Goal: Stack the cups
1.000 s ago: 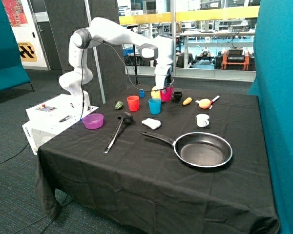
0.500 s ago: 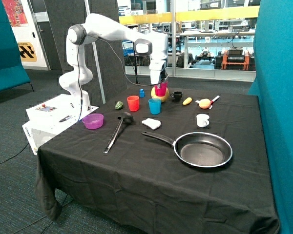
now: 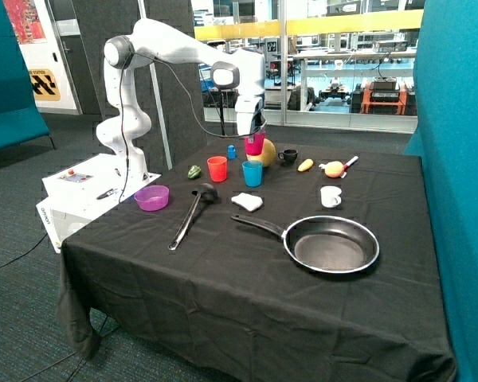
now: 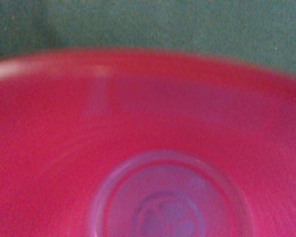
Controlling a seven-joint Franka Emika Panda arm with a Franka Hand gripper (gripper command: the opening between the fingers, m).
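Note:
My gripper (image 3: 253, 134) is shut on the magenta-pink cup (image 3: 255, 144) and holds it in the air above the table, just behind and above the blue cup (image 3: 252, 173). The red cup (image 3: 217, 168) stands upright on the black cloth beside the blue one. In the wrist view the pink cup's inside (image 4: 148, 148) fills almost the whole picture, its round bottom showing.
A yellow round fruit (image 3: 268, 152) and a small black mug (image 3: 288, 157) sit behind the blue cup. A white cloth (image 3: 247, 201), a black ladle (image 3: 190, 215), a purple bowl (image 3: 151, 197), a frying pan (image 3: 331, 243) and a white mug (image 3: 330, 196) lie nearer the front.
The gripper has lifted the pink cup off the table from beside the yellow fruit and carried it up and toward the blue and red cups.

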